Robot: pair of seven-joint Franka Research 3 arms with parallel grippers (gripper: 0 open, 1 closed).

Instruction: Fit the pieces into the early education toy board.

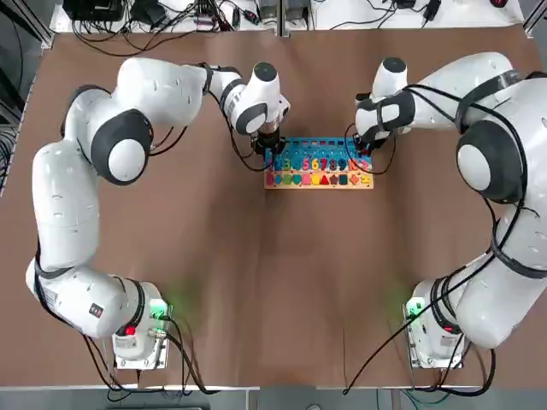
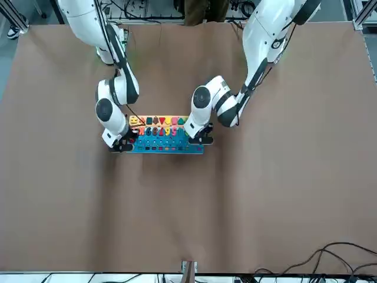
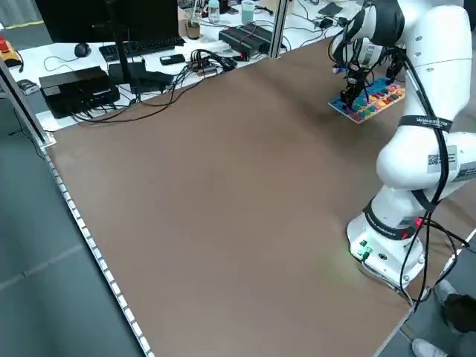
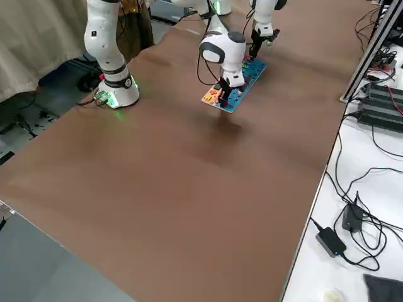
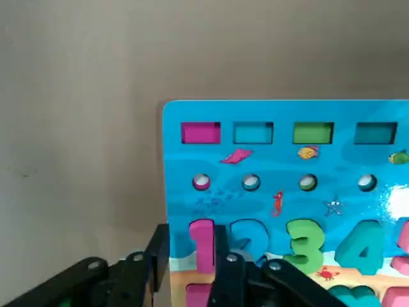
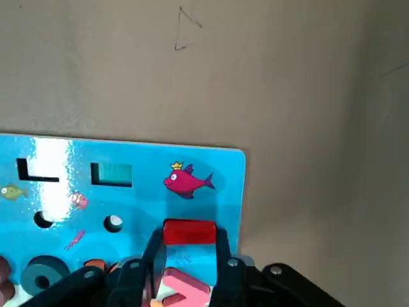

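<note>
The toy board point(image 1: 318, 163) lies flat on the brown table point(image 1: 256, 282), at the far middle of it as seen from the arms' bases, its blue part away from the robot and its pale strip toward it. The right gripper point(image 6: 189, 252) is over the board's right-hand part and is closed on a red piece point(image 6: 189, 232), which is held between its two fingers above the blue surface, near a printed pink fish point(image 6: 185, 181) (the one wearing a crown). The left gripper point(image 5: 192, 246) is at the board's left end, fingers parted, with the pink number 1 point(image 5: 204, 245) between their tips; whether they touch it cannot be determined. Beside that number, the outline of the 2 point(image 5: 249, 238) shows blue, partly behind a finger. The green 3 point(image 5: 306, 245) and teal 4 point(image 5: 362, 247) are on the board further along the same row.
</note>
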